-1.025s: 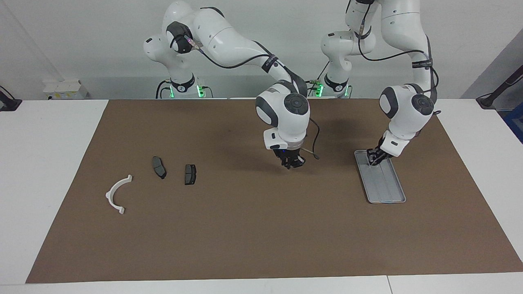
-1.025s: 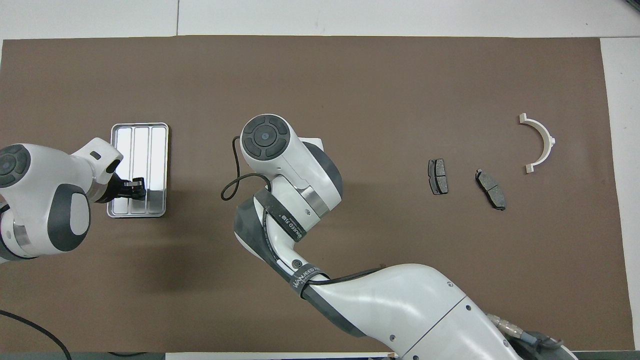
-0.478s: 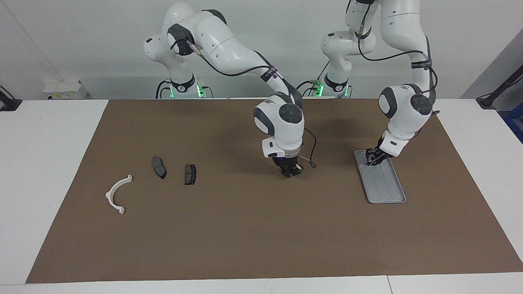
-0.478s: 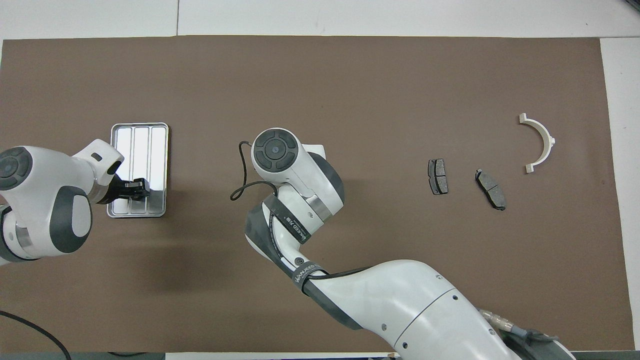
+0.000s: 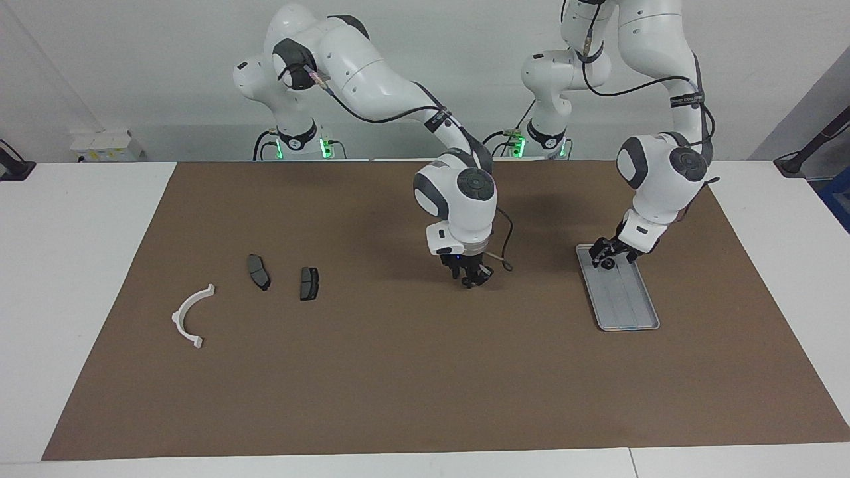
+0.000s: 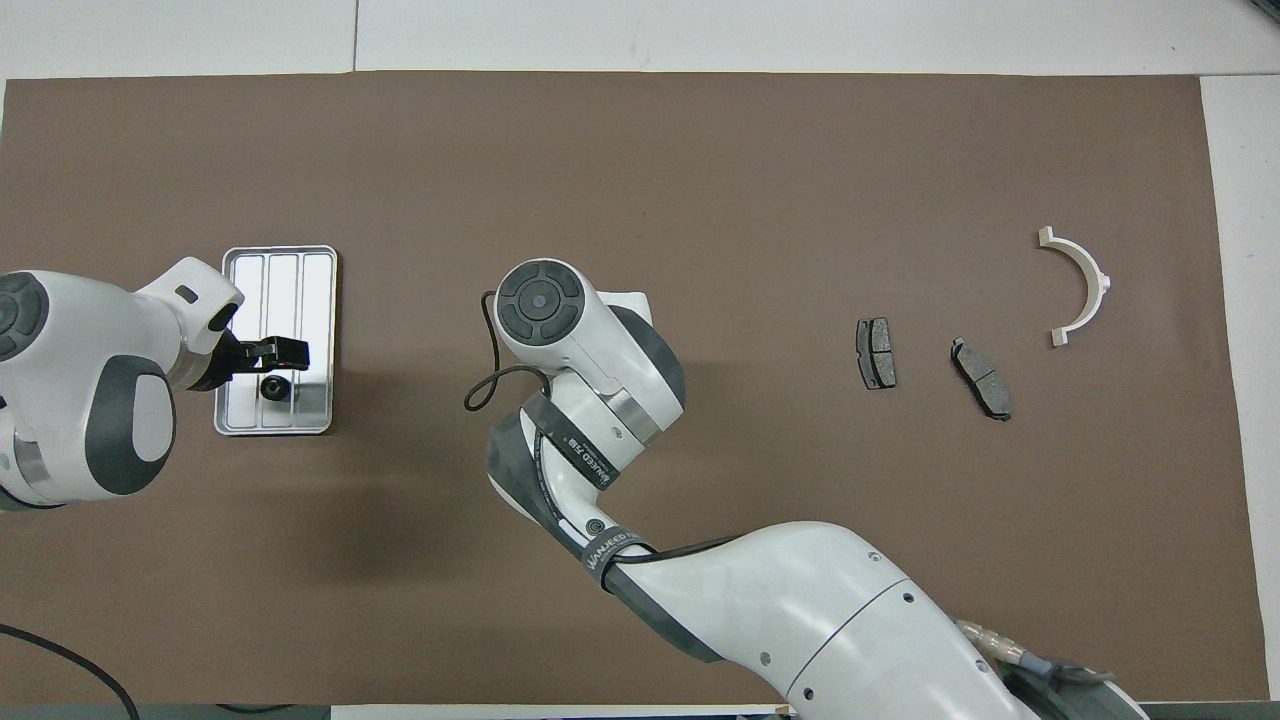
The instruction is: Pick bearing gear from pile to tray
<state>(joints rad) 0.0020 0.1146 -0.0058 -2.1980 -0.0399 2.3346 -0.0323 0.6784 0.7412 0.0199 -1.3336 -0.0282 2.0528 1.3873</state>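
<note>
i see the brown mat (image 5: 412, 372) covering the counter. the tray (image 5: 631, 312) lies toward the left arm's end. the left gripper (image 5: 603, 255) hangs over the tray, fingers released; a small black ring (image 6: 271, 388) lies in the tray under it. the right gripper (image 5: 470, 277) hovers over mid-mat; i cannot tell its fingers' state.

A brown mat (image 5: 412, 372) covers most of the white table (image 5: 73, 265), whose bare surface shows at both ends and along the edge farthest from the robots. A small white box (image 5: 106, 145) sits against the grey wall (image 5: 133, 60) off the right arm's end. A dark stand (image 5: 813, 143) leans in at the left arm's end.
</note>
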